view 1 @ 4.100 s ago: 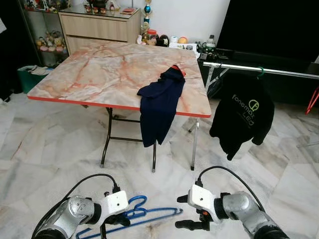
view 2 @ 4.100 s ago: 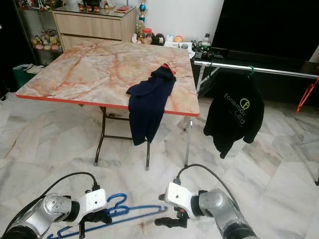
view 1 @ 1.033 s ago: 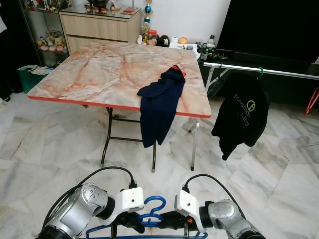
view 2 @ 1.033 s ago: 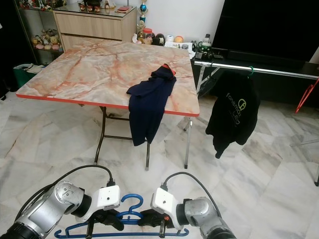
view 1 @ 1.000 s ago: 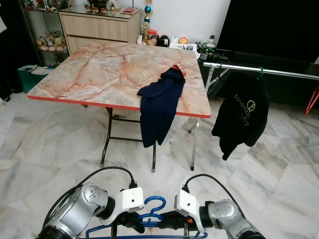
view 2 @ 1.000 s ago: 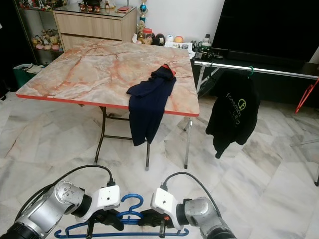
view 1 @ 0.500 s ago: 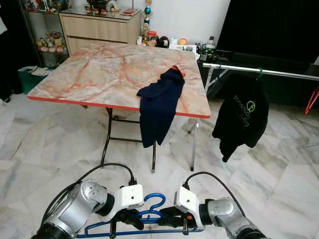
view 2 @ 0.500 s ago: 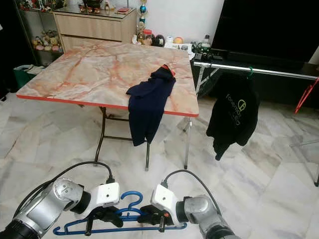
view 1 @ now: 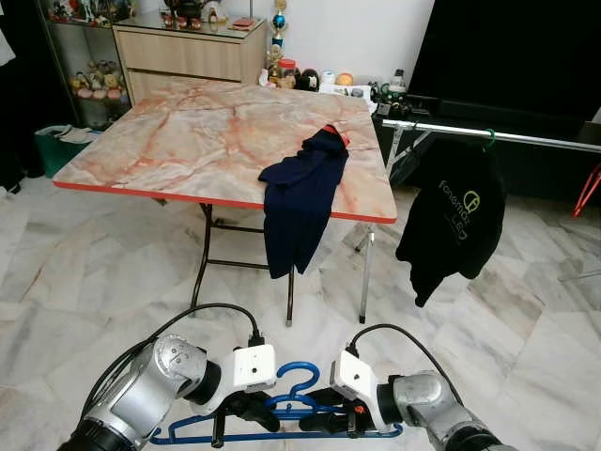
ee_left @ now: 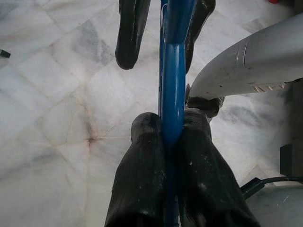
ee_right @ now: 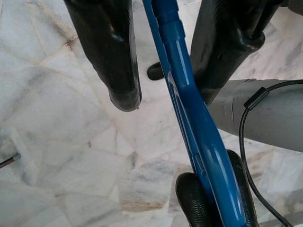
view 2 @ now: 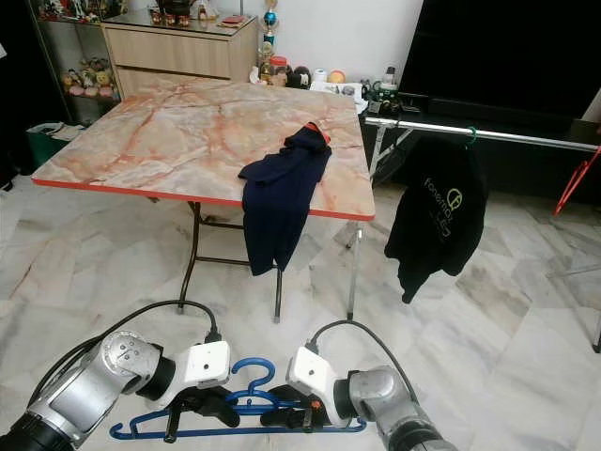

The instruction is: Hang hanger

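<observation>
With left end effector (ee_left: 171, 128) clenching the blue plastic hanger (ee_left: 173, 71) and right end effector (ee_right: 166, 87) straddling it unclosed, risking a twist or drop before reaching the silver metal clothes rail (view 1: 526, 134).

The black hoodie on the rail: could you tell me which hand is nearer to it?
Right. The right hand sits below-left of the black hoodie; the left hand is farther left, across the blue hanger.

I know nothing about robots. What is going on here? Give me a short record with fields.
Held item: blue hanger, held low above the marble floor
Left gripper: fingers shut on the hanger
Right gripper: fingers open, one either side of the hanger
Rail: ahead on the right, black hoodie hanging on it
Table: navy garment draped over its edge
</observation>
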